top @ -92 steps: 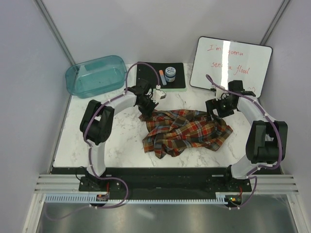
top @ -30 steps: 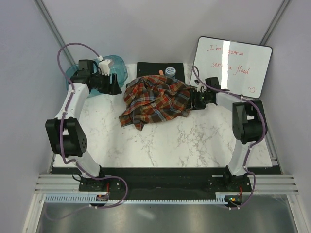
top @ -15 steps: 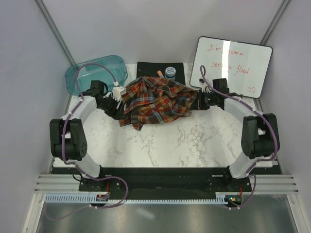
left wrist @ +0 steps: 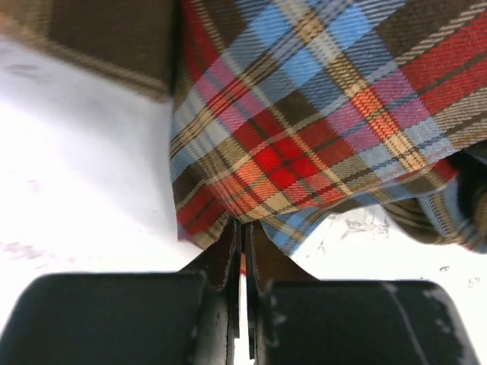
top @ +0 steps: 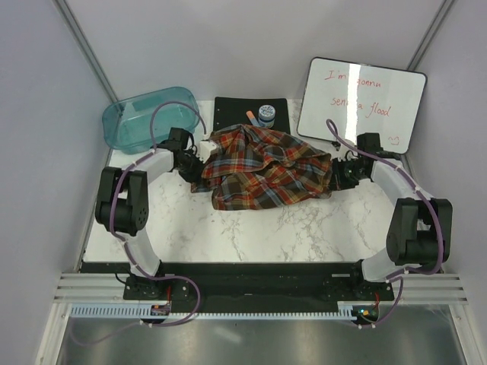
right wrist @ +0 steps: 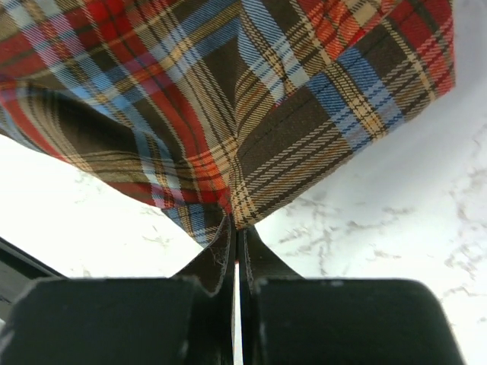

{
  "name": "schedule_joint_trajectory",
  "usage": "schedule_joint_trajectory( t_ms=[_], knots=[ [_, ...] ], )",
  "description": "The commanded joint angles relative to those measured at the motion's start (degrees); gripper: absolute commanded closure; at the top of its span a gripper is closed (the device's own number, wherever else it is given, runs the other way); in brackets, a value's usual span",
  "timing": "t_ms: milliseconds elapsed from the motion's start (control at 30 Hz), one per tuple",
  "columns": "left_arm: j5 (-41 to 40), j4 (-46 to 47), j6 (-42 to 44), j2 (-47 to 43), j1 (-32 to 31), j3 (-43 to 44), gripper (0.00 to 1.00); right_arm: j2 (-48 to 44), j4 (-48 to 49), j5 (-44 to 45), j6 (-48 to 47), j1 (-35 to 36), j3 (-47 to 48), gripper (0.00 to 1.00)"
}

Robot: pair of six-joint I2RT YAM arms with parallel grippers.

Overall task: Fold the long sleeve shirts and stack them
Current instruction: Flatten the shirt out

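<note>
A soft plaid flannel shirt [top: 266, 171] is being held bunched up on the far half of the white marble-patterned table [top: 304, 228]. Its checks are showing in red, orange, brown and blue-grey, and the cloth is lying in loose, rumpled folds with no flat panel to be made out.

The left gripper [top: 199, 156] is being kept pinched tight on the shirt's left edge. In the left wrist view, the 2 dark fingers [left wrist: 228, 258] are being pressed together on a small tuck of the woven fabric [left wrist: 319, 114]. The right gripper [top: 335, 173] is likewise being clamped on the shirt's right edge. In the right wrist view, a corner of cloth [right wrist: 228, 99] is being squeezed between its closed fingers [right wrist: 262, 262], just above the tabletop.

Behind the left gripper, a translucent teal plastic bin [top: 148, 118] with rounded corners is being seen at the table's far left. Beside it, a flat black tray [top: 228, 106] is being used to hold a small round jar [top: 265, 114] and a short stick-like item [top: 249, 115]. At the far right, a whiteboard [top: 361, 103] with red handwriting is being propped at a tilt.
</note>
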Motion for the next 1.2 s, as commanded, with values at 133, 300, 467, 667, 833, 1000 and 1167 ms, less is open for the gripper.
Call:
schedule_joint_trajectory(
  t_ms=[133, 300, 467, 667, 833, 1000, 1167],
  knots=[
    [6.58, -7.8, -2.33, -16.73, 0.03, 12.83, 0.98, -2.59, -8.53, 3.63, -12.25, -1.95, 2.45, 0.4],
    [9.76, -13.34, -4.26, -20.87, -4.8, 22.77, 0.98, -5.76, -5.82, 1.0, -14.71, -2.22, 6.67, 0.14],
    [10.9, -14.66, -9.88, -19.65, -9.2, 32.25, 0.98, -11.64, 11.08, -8.93, -13.49, -1.69, 1.87, 0.02],
    [10.99, -14.58, -14.81, -15.96, -9.38, 44.39, 0.98, -16.05, 31.95, -10.8, -15.06, 7.59, -7.11, 0.02],
    [11.25, -14.58, -16.05, -13.5, -9.73, 51.68, 0.98, -14.21, 40.32, -9.47, -16.22, 13.33, -9.41, 0.02],
    [11.08, -14.4, -17.01, -12.09, -9.91, 53.19, 0.98, -10.87, 45.69, -8.42, -17.61, 15.88, -9.94, 0.03],
    [12.13, -13.88, -17.45, -12.26, -9.91, 53.46, 0.98, -6.56, 51.84, -2.35, -17.09, 18.17, -8.19, 0.06]
  ],
)
